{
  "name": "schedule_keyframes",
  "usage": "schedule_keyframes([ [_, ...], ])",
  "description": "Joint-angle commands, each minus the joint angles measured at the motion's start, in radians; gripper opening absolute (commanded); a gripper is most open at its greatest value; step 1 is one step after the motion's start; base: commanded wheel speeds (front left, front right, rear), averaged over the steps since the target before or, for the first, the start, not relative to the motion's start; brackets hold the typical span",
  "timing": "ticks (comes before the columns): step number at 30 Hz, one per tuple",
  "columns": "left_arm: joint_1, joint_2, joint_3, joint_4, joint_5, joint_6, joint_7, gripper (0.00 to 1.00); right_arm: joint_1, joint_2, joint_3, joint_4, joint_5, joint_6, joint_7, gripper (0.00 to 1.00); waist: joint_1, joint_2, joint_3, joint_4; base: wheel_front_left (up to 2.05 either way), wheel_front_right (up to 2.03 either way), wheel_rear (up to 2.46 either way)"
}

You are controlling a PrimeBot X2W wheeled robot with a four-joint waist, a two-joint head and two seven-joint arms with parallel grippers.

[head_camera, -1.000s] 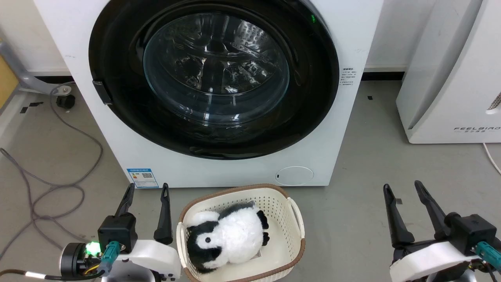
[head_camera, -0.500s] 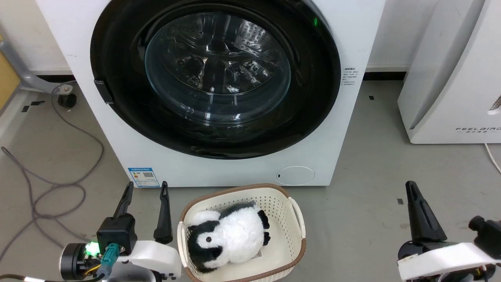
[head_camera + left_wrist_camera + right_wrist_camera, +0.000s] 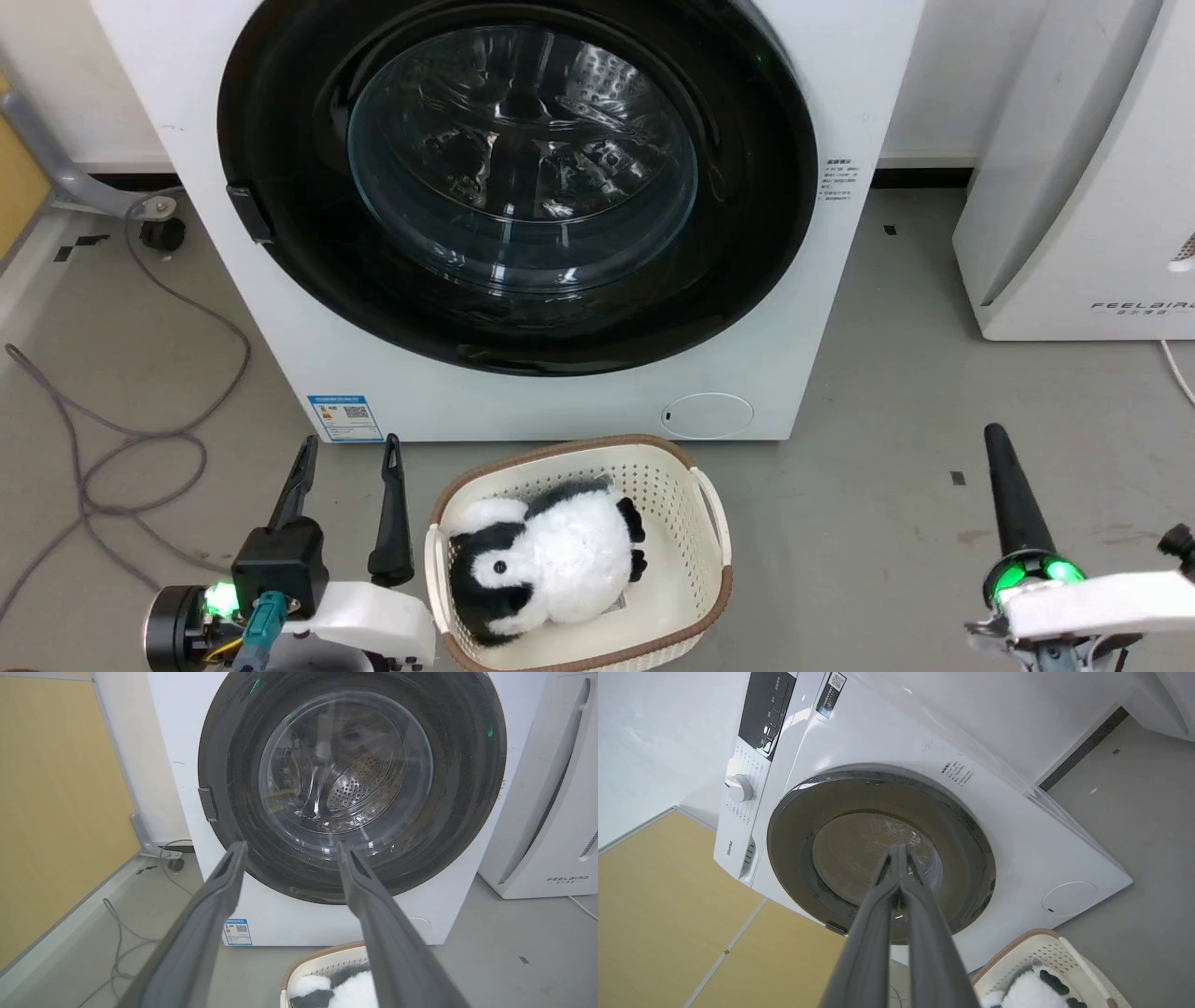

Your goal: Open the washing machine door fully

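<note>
The washer (image 3: 560,411) stands on the grey floor (image 3: 887,373) at the far side. Its door (image 3: 523,187) sits closed against the white front, the black rim flat all round and the drum (image 3: 355,795) showing through its glass. A small dark catch (image 3: 250,213) juts from the door's left edge. Low on the front are a blue label (image 3: 344,418) at the left and a round hatch (image 3: 707,415) at the right.

On the near side, just in front of the washer, a cream basket (image 3: 714,523) holds a black-and-white plush penguin (image 3: 551,560). The left claw (image 3: 350,446) hovers just left of the basket. Its fingers are spread apart with nothing between them, pointing at the washer and well short of it. The right claw (image 3: 997,437) hangs well off to the right over bare floor, turned edge-on. In its own wrist view its fingers (image 3: 878,914) are pressed tip to tip, gripping nothing, and aimed at the door's glass. Neither claw touches the door.

A white appliance (image 3: 1074,187) stands at the far right, and grey cables (image 3: 140,439) trail over the floor at the left.
</note>
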Motion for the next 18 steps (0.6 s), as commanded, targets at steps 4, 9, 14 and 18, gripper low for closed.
schedule_keyframes([
  [4, 0.008, 0.000, -0.002, -0.006, -0.003, 0.009, -0.016, 1.00, -0.044, 0.000, -0.030, 0.034, 0.095, 0.001, 0.030, 0.00, 0.0000, 0.0000, 0.010, 0.002, 0.00, 0.00, 0.00],
  [9, -0.003, 0.000, -0.005, -0.010, -0.001, 0.011, -0.026, 1.00, -0.104, -0.001, -0.074, 0.083, 0.157, 0.001, 0.064, 0.00, 0.0000, 0.0000, 0.035, 0.009, 0.00, 0.00, 0.00],
  [14, -0.027, 0.000, -0.009, -0.016, 0.002, 0.015, -0.036, 1.00, -0.188, -0.014, -0.110, 0.134, 0.214, 0.001, 0.091, 0.00, 0.0000, 0.0000, 0.077, 0.020, 0.00, 0.00, 0.00],
  [18, -0.055, 0.000, -0.019, -0.018, 0.006, 0.015, -0.045, 1.00, -0.265, -0.035, -0.133, 0.180, 0.255, 0.001, 0.105, 0.00, 0.0000, 0.0000, 0.114, 0.036, 0.00, 0.00, 0.00],
])
